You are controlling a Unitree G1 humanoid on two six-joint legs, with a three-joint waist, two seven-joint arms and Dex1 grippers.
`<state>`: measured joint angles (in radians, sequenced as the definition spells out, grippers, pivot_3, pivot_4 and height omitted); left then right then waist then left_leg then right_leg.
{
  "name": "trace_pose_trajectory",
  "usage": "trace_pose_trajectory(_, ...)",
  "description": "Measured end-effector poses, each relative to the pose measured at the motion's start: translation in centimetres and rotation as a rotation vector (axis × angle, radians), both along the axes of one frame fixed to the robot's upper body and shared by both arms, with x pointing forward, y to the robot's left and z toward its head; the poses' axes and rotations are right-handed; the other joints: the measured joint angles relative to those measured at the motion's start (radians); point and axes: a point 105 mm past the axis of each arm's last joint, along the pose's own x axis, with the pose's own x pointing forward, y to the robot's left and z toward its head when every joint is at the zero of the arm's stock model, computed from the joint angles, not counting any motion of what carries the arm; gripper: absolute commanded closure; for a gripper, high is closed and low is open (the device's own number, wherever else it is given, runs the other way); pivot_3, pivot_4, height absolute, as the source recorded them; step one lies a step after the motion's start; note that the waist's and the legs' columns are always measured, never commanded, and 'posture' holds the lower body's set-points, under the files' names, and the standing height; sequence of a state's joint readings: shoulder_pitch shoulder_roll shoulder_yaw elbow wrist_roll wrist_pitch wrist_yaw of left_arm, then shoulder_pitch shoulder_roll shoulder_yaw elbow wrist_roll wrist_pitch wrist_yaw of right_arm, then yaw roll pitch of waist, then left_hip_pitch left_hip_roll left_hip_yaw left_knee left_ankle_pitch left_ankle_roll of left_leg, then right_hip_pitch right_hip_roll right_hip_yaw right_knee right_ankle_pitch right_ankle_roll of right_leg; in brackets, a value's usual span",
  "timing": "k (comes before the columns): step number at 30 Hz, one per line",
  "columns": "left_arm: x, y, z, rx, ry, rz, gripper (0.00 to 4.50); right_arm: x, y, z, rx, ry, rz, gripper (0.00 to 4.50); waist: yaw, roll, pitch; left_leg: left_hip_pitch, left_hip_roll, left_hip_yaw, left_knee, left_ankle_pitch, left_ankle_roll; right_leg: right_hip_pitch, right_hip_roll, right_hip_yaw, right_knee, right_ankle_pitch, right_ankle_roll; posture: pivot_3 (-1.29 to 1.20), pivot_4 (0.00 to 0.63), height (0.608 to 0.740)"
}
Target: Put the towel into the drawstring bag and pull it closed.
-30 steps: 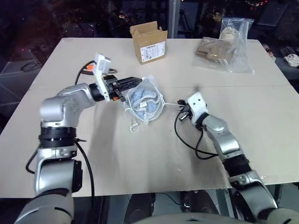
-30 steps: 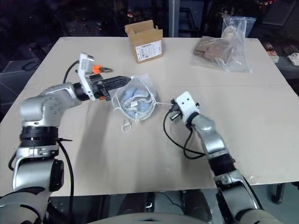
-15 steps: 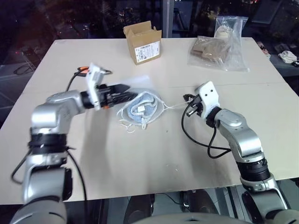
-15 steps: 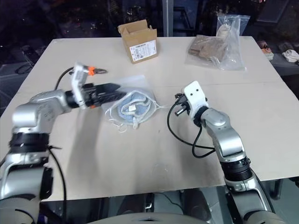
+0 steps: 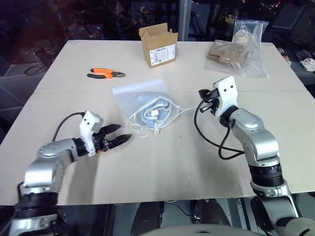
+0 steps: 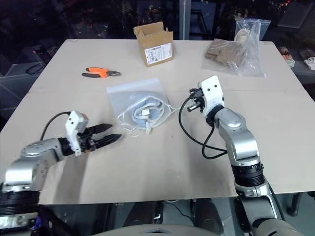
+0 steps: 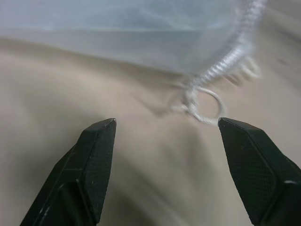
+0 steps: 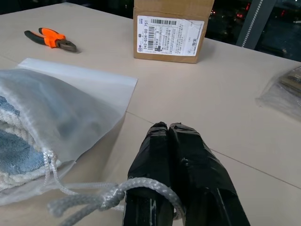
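A robotics lab or workshop: a plain beige surface stands before dark glass, bearing orange-handled pliers, an opened cardboard box with a barcode label, and bagged parts.

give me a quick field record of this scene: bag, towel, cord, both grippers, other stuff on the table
drawstring bag: lying flat mid-table, mouth toward the robot
towel: light blue, inside the bag
cord: white, running from the bag's mouth to the right gripper
right gripper: shut on the cord, raised off the table
left gripper: open, empty, low over the table, apart from the bag
pliers: orange-handled, far left
cardboard box: far centre, top flaps open
clear plastic bag: brown contents, far right
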<state>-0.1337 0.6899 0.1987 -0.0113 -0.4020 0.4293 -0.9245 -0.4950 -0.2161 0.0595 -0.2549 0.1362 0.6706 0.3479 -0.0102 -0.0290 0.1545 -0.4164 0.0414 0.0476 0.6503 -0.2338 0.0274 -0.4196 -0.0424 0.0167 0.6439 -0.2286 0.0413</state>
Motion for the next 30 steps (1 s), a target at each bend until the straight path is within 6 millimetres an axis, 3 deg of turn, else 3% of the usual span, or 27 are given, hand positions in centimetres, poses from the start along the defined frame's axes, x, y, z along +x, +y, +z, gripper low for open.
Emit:
trace_pose_trajectory(3, 1.2, -1.6, -0.1, -0.008, -0.059, 0.027, 1.76, 0.0, -0.1, 0.1, 0.0, -0.005, -0.004, 4.5, -0.002, 0.0, 0.0, 0.0, -0.001, 0.0, 0.0, 0.0, 0.0, 0.0, 0.0, 0.0, 0.0, 0.002, 0.004, 0.0, 0.15, 0.74)
trace_pose_trajectory(6, 1.6, -2.9, -1.1, -0.03, -0.055, 0.056, 3.09, -0.1, -0.1, 0.3, 0.005, -0.011, -0.004, 4.5, -0.004, 0.0, 0.0, 0.0, -0.002, 0.0, 0.0, 0.0, 0.0, 0.0, 0.0, 0.0, 0.0, 0.002, 0.004, 0.0, 0.15, 0.74)
trace_pose_trajectory(9, 2.1, -2.8, -0.9, -0.031, -0.095, 0.114, 4.48, 0.0, -0.5, 0.6, 0.017, -0.018, -0.022, 4.5, -0.005, 0.0, 0.0, 0.0, -0.001, -0.001, -0.001, 0.0, 0.0, 0.0, 0.002, 0.0, 0.0, 0.002, 0.004, 0.0, 0.15, 0.74)
trace_pose_trajectory(12, 2.6, -1.8, 0.1, 0.011, -0.19, 0.174, 4.48, 0.2, -1.0, 1.5, 0.038, -0.043, -0.042, 4.5, -0.004, 0.0, 0.0, 0.0, -0.001, -0.001, -0.001, 0.0, 0.0, 0.0, 0.003, 0.0, 0.001, 0.002, 0.004, 0.0, 0.15, 0.74)
trace_pose_trajectory(14, 3.6, -0.7, 1.8, 0.053, -0.303, 0.23, 4.48, 0.6, -1.3, 3.6, 0.078, -0.103, -0.056, 4.5, -0.003, 0.0, 0.0, 0.0, -0.001, -0.001, 0.0, 0.0, 0.0, 0.0, 0.003, 0.0, 0.001, 0.002, 0.004, 0.0, 0.15, 0.74)
trace_pose_trajectory(16, 4.8, 0.6, 5.2, 0.097, -0.445, 0.279, 4.48, 0.8, -1.8, 6.8, 0.122, -0.193, -0.063, 4.5, -0.002, 0.0, 0.0, -0.001, -0.001, -0.001, 0.001, 0.0, 0.0, 0.0, 0.003, -0.001, 0.001, 0.003, 0.004, 0.0, 0.15, 0.74)
trace_pose_trajectory(18, 6.2, 2.0, 10.4, 0.119, -0.612, 0.332, 4.48, 0.8, -2.3, 10.7, 0.15, -0.299, -0.059, 4.5, 0.003, 0.0, 0.001, -0.002, -0.001, 0.0, 0.003, 0.0, 0.0, 0.001, 0.003, -0.003, 0.001, 0.003, 0.004, 0.0, 0.15, 0.74)
trace_pose_trajectory(20, 6.6, 3.2, 17.1, 0.127, -0.814, 0.382, 4.48, 0.0, -3.0, 15.7, 0.168, -0.434, -0.049, 4.5, 0.003, -0.001, 0.001, -0.001, -0.002, 0.0, 0.002, 0.0, 0.0, 0.002, 0.003, -0.003, 0.0, 0.003, 0.004, 0.0, 0.15, 0.74)
trace_pose_trajectory(21, 6.5, 3.4, 19.3, 0.127, -0.883, 0.396, 4.48, -0.5, -3.3, 17.4, 0.172, -0.484, -0.048, 4.5, 0.001, 0.0, 0.0, 0.0, -0.002, 0.0, 0.001, 0.0, 0.0, 0.004, 0.002, -0.003, -0.001, 0.003, 0.004, 0.0, 0.15, 0.74)
trace_pose_trajectory(22, 6.5, 3.6, 20.3, 0.128, -0.911, 0.406, 4.48, -0.7, -3.6, 18.2, 0.163, -0.509, -0.05, 4.5, 0.001, 0.0, 0.0, 0.001, -0.002, 0.001, 0.001, -0.001, 0.001, 0.004, 0.002, -0.003, -0.002, 0.002, 0.004, 0.0, 0.15, 0.74)
trace_pose_trajectory(24, 7.2, 4.1, 20.8, 0.124, -0.908, 0.436, 4.48, -0.9, -4.0, 19.1, 0.145, -0.533, -0.054, 4.5, -0.001, 0.0, 0.0, 0.0, -0.003, 0.002, -0.001, -0.001, 0.001, 0.004, 0.002, -0.003, -0.002, 0.002, 0.005, 0.0, 0.15, 0.74)
trace_pose_trajectory(30, 9.6, 3.0, 18.0, 0.14, -0.789, 0.417, 4.48, -0.2, -5.3, 18.3, 0.138, -0.496, -0.114, 4.5, -0.003, 0.0, 0.0, -0.008, -0.002, 0.003, 0.0, -0.001, 0.001, -0.003, 0.002, -0.004, -0.001, 0.002, 0.005, 0.0, 0.15, 0.74)
